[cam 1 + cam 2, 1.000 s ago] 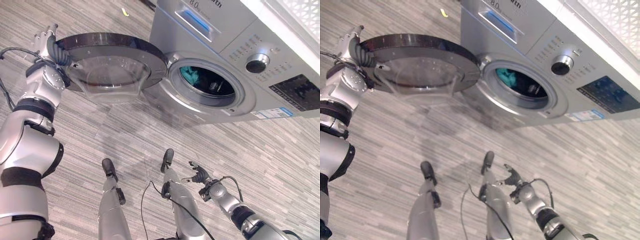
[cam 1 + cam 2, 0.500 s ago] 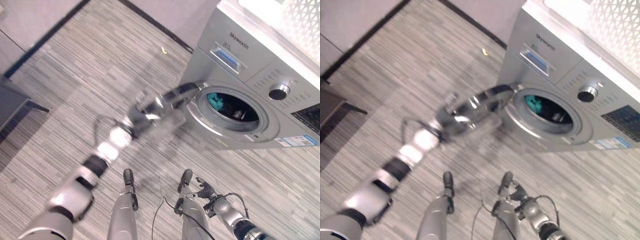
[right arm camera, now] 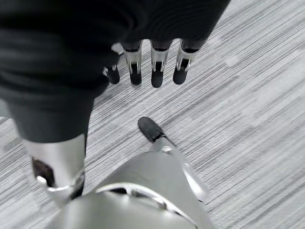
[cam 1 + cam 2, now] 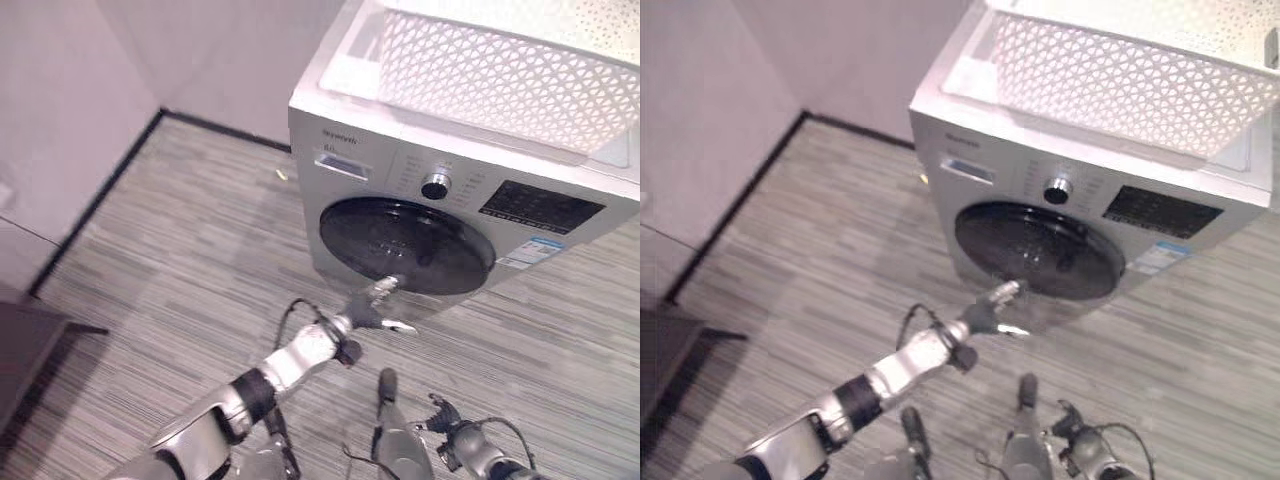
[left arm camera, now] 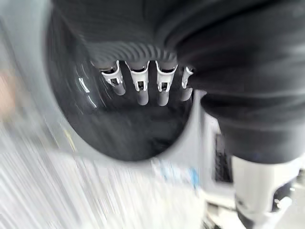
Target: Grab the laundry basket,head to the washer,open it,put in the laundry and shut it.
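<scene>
We're looking down at the washer (image 4: 400,170), a big silver-grey machine standing against the wall on the striped grey floor (image 4: 180,250). On top of it sits the laundry basket (image 4: 500,70), white with a lattice wall, resting across the washer's lid and well apart from both hands. Below the control panel, the round dark door (image 4: 405,245) lies flat against the front of the machine, so we see it shut. Just above the door, the silver dial (image 4: 434,187) sits on the panel, with a dark display (image 4: 540,207) beside it.

Now our left hand (image 4: 372,305): it reaches out from the lower left, fingers straight and spread, thumb held apart, with the fingertips (image 5: 143,98) right at the lower edge of the door. In the left wrist view the dark glass fills the space past those fingers; we cannot tell whether they actually touch it.

Our right hand (image 4: 445,415) hangs low at the bottom edge, beside our leg. Its wrist view shows the fingers (image 3: 157,76) relaxed and slightly parted over the floor, holding nothing.
</scene>
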Robot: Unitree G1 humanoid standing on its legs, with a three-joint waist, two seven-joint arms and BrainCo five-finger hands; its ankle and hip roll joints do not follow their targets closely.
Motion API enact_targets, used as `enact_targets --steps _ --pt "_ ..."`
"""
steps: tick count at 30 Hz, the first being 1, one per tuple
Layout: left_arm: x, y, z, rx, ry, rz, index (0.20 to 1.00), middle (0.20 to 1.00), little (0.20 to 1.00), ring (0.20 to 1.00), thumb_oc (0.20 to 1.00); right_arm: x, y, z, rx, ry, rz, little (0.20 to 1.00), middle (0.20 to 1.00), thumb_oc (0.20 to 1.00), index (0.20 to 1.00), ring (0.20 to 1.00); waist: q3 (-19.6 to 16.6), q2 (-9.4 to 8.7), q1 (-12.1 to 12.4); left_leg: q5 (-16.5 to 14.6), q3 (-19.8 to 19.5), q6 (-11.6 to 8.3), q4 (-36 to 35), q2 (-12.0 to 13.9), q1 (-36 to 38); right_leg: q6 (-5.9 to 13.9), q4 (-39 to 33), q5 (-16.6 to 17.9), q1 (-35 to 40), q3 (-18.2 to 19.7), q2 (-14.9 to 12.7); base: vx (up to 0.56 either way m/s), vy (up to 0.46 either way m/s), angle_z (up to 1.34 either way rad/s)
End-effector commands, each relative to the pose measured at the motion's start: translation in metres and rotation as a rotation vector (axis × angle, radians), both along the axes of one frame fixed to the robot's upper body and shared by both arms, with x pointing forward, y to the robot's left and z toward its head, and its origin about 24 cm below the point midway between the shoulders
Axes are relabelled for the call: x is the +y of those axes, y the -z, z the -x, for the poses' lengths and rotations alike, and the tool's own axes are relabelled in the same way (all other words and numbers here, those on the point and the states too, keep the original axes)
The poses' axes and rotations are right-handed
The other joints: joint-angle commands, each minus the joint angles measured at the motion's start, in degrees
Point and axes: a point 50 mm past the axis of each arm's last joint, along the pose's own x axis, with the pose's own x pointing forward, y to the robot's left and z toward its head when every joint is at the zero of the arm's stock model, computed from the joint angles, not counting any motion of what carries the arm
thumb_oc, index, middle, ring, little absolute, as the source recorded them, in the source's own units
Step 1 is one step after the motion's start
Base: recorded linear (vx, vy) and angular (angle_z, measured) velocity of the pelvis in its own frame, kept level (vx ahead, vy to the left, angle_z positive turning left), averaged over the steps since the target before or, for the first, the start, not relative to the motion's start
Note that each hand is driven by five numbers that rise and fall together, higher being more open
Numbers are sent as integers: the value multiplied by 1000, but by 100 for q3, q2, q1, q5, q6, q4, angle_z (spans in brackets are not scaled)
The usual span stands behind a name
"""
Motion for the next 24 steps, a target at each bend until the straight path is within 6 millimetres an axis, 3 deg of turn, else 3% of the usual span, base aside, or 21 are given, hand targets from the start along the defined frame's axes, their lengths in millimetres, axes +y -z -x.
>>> enact_targets --steps 1,7,10,11,13,16,17,18,19,20,21,23,24 --pt "-13 -13 -1 -39 105 33 1000 1000 1000 1000 1000 20 -5 -24 -32 -2 -57 1000 1000 1000 1000 1000 417 -340 140 -194 -671 135 227 98 -271 233 138 -616 361 -193 -316 54 -27 3" --pt "38 19 17 -16 52 -122 1000 1000 1000 1000 1000 47 5 -15 0 -18 -156 1000 1000 1000 1000 1000 344 -232 363 -79 -690 173 152 81 -217 159 78 -584 485 -335 -305 1 -11 15" --pt "63 44 30 61 -25 -179 1000 1000 1000 1000 1000 53 4 -18 1 -61 -150 1000 1000 1000 1000 1000 305 -192 492 -155 -819 115 104 83 -138 188 52 -699 625 -374 -276 10 -38 10" --pt "85 62 44 144 -113 -172 1000 1000 1000 1000 1000 57 0 -27 -29 -62 -155 1000 1000 1000 1000 1000 285 -199 617 -60 -840 161 121 67 -173 120 57 -655 676 -497 -299 88 -64 26" --pt "110 85 62 272 -238 -149 1000 1000 1000 1000 1000 55 -3 -33 -50 -36 -166 1000 1000 1000 1000 1000 215 -191 764 -147 -948 118 108 82 -60 151 55 -763 841 -527 -275 64 -58 35" --pt "146 110 89 422 -379 -151 1000 1000 1000 1000 1000 45 -1 -26 -36 0 -165 1000 1000 1000 1000 1000 66 -238 933 -143 -1034 121 68 66 54 149 31 -803 1053 -635 -267 47 -51 25" --pt "146 110 89 422 -380 -151 1000 1000 1000 1000 1000 45 -1 -25 -35 -1 -166 1000 1000 1000 1000 1000 64 -239 926 -142 -1038 120 64 65 59 150 31 -805 1060 -640 -267 39 -44 16" --pt "159 118 99 456 -428 -180 1000 1000 1000 1000 1000 38 2 -18 -22 22 -170 1000 1000 1000 1000 1000 -2 -254 1001 -143 -1081 123 46 48 105 157 27 -827 1143 -697 -271 37 -29 15" --pt "174 124 107 489 -495 -194 1000 1000 1000 1000 1000 33 9 -1 11 34 -160 1000 1000 1000 1000 1000 -63 -261 1033 -147 -1114 131 41 40 148 163 29 -851 1206 -731 -268 40 -37 17" --pt "195 138 129 577 -625 -205 1000 1000 1000 1000 1000 22 16 25 69 54 -140 1000 1000 1000 1000 1000 -164 -289 1022 -137 -1132 129 -3 36 239 167 32 -877 1295 -775 -260 36 -25 22" --pt "209 143 139 609 -690 -230 1000 1000 1000 1000 1000 15 18 35 94 71 -129 1000 1000 1000 1000 1000 -258 -321 1040 -124 -1155 127 -36 31 283 169 32 -899 1354 -816 -247 24 -26 26" --pt "216 147 146 636 -746 -232 1000 1000 1000 1000 1000 11 21 46 114 94 -126 1000 1000 1000 1000 1000 -315 -343 1047 -113 -1197 125 -53 24 314 166 41 -921 1402 -861 -240 18 -26 17" --pt "231 155 161 692 -871 -240 1000 1000 1000 1000 1000 5 26 67 165 152 -120 1000 1000 1000 1000 1000 -425 -388 1072 -98 -1257 117 -82 18 378 154 58 -972 1521 -949 -231 30 -37 2"
